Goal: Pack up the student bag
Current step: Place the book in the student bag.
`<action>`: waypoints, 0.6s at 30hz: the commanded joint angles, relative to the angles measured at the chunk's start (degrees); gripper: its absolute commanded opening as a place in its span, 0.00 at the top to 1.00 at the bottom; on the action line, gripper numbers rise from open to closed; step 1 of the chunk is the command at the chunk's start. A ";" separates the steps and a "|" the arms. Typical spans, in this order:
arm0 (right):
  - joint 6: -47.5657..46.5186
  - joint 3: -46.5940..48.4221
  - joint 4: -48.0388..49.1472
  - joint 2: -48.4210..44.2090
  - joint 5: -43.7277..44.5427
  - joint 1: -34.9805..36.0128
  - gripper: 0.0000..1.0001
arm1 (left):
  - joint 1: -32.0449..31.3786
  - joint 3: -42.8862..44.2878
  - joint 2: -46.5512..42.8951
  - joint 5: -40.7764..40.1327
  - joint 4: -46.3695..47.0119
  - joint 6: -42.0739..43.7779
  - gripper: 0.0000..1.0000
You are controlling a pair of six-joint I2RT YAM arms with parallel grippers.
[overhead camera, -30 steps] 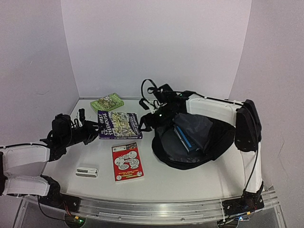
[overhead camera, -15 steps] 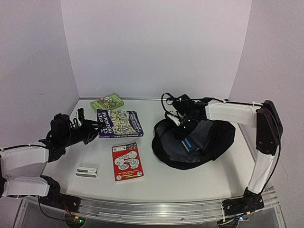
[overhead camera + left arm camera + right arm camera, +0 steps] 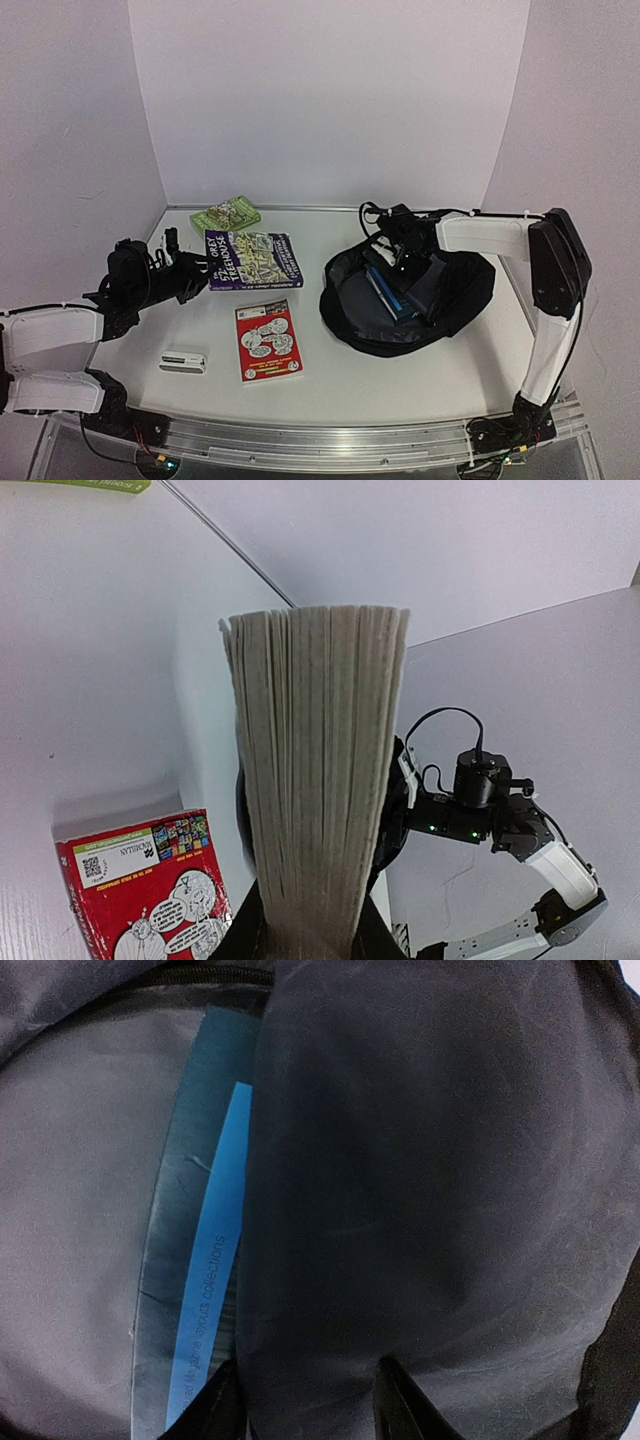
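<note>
Early days: blue book in student bag, left jaws clamped on thick book, right jaws apart, red book and others unpacked on table.

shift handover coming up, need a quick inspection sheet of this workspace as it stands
surface: white tabletop, no spills seen
job's things: large black soft fabric backpack lying open, blue book inside; purple paperback, red booklet, green booklet and white rectangular device outside it
clutter: nothing seen
grippers: left claw shut on purple paperback's edge; right claw inside backpack, fingers apart
cables: black wires looped at right wrist
surroundings: plain white walls
</note>
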 commanded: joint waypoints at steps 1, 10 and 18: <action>-0.23 -0.99 0.25 2.08 -0.10 0.09 0.51 | -0.31 3.04 -0.49 0.07 7.82 -0.78 1.00; -0.06 -0.35 0.60 1.09 2.02 0.08 0.98 | -0.37 3.79 1.67 0.93 9.08 -0.65 1.00; 4.90 3.32 0.55 -6.91 -6.84 -0.94 1.00 | -0.89 5.56 7.21 4.42 14.62 -1.44 1.00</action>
